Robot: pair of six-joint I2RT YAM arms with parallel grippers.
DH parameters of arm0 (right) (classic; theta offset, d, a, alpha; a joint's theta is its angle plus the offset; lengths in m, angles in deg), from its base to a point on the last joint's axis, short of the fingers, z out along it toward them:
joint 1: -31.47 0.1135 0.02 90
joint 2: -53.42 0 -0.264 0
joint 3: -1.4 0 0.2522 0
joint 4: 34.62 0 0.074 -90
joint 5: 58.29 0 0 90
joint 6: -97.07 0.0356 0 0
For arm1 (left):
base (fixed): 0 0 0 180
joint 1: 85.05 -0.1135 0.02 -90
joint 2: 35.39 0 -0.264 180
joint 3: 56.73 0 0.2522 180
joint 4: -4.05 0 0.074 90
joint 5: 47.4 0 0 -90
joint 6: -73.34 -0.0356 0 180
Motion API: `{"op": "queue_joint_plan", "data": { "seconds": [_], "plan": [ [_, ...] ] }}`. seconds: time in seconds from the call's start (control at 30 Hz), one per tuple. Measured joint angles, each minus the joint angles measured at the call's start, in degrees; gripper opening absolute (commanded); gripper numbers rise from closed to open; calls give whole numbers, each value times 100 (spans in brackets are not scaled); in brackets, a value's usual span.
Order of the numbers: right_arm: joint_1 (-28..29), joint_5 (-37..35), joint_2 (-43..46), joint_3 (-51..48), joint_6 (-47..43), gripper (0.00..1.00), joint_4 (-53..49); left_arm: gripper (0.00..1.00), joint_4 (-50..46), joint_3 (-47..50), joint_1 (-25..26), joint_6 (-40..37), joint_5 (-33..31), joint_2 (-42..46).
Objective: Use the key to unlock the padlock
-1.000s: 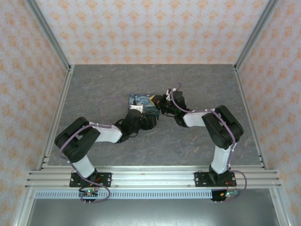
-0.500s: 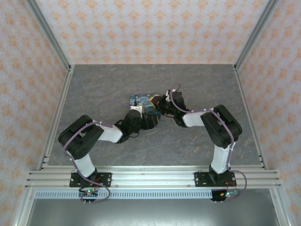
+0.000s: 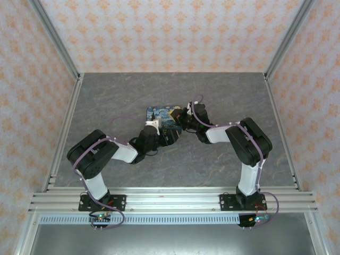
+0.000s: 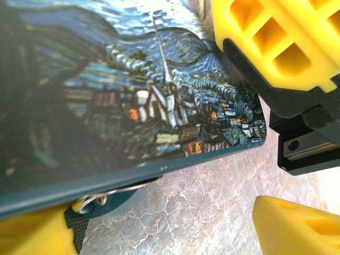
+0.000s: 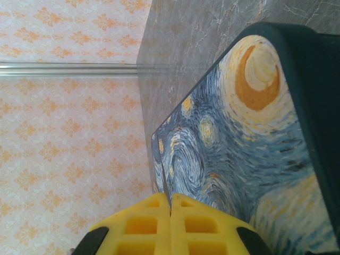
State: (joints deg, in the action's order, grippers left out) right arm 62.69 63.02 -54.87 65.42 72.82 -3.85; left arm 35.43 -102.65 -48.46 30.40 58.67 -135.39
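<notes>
Case (image 3: 163, 117) lies mid-table on the grey veined tabletop (image 3: 228, 95), glossy painted face up, teal edges rounded. Left gripper (image 4: 164, 231) has drawn back slightly, its 2 blocky yellow fingers (image 4: 297, 228) spread wide, holding nothing, so the case sits unbraced. Right gripper (image 5: 171, 228) stays pressed shut at the case's right edge; whether it pinches the key, I cannot tell.

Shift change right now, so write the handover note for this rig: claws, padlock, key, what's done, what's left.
Left claw: open at the painted case's lower edge, no grip seen.
Right claw: shut, by the case's painted face; nothing visible between its tips.
Padlock: not clearly seen; the case is on the table between both claws.
Key: probably the teal piece on a wire ring under the case's edge.
Done: no unlocking visible.
Left: grasp key, insert, turn.
</notes>
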Motion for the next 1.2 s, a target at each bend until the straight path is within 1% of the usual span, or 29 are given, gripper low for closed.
{"op": "queue_joint_plan", "data": {
  "seconds": [0.27,0.53,0.9,1.2],
  "plan": [
    [0,0,-33,11,26,0,55,80,363,240,0,396,-46,142],
    [26,-2,-92,39,31,0,109,78,404,254,0,562,-190,149],
    [26,-2,-107,39,52,0,144,60,704,146,0,710,-310,-326],
    [26,-2,-120,50,70,0,144,46,927,136,0,767,-459,-516]
  ]
}}
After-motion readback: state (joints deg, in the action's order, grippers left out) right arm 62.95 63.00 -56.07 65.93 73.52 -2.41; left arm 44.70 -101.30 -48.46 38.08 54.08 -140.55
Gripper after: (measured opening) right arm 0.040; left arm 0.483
